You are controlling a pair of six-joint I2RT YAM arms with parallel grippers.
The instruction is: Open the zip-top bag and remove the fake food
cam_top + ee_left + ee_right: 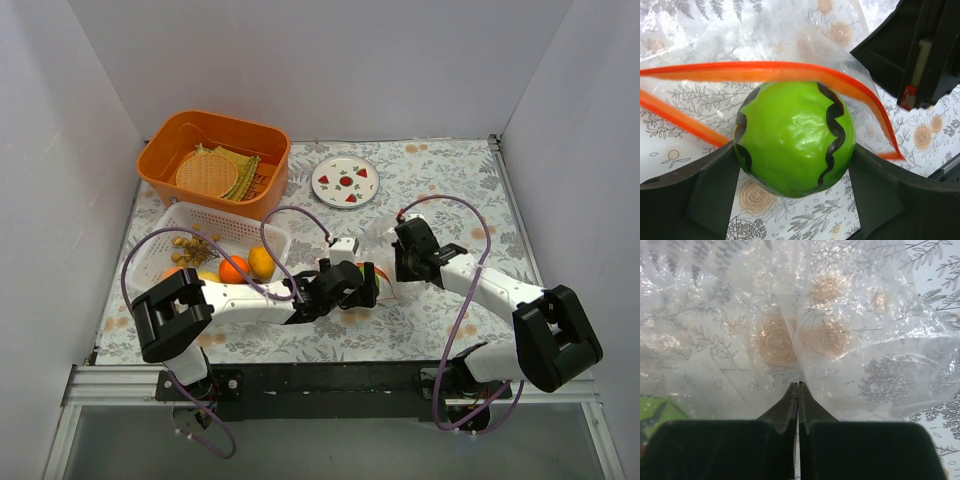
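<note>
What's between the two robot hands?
The zip-top bag, pinched by the right hand; the left hand holds a green ball. See the top view.

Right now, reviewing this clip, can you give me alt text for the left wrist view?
The left end effector grips a glossy green toy fruit with wavy black stripes between its dark fingers. Behind it lies the clear zip-top bag, its red-orange zip strip parted into an open mouth, on a floral tablecloth.
</note>
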